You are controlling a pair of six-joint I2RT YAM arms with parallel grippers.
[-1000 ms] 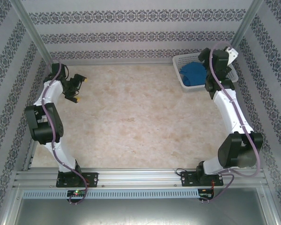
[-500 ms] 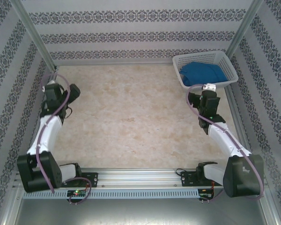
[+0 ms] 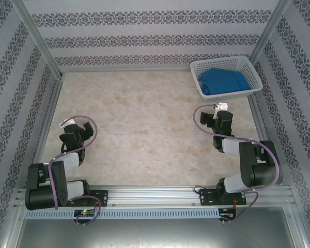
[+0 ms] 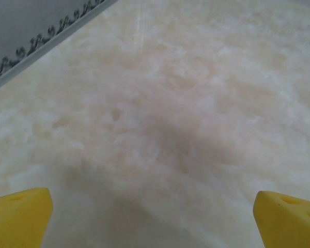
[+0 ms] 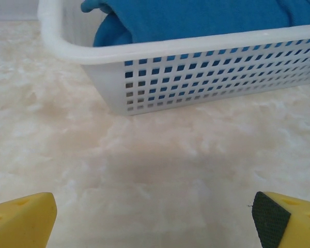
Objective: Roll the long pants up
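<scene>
The long pants [image 3: 225, 81] lie bunched as plain blue fabric inside a white mesh basket [image 3: 254, 78] at the table's far right corner. In the right wrist view the pants [image 5: 196, 18] rise above the basket's rim [image 5: 160, 49]. My right gripper [image 3: 216, 115] hangs low over the table a short way in front of the basket; it [image 5: 155, 219] is open, with bare table between its yellow fingertips [image 5: 20, 214]. My left gripper [image 3: 78, 132] is folded back at the near left and is open [image 4: 155, 222] over bare table.
Patterned walls with metal corner posts close the table on three sides. A wall's base rail [image 4: 46, 39] runs along the left gripper's far left. Both arm bases sit on the aluminium rail [image 3: 155, 196] at the near edge.
Both arms have drawn back from the far side toward their bases. The right gripper has come away from the basket, leaving the pants inside. Both grippers stayed open.
</scene>
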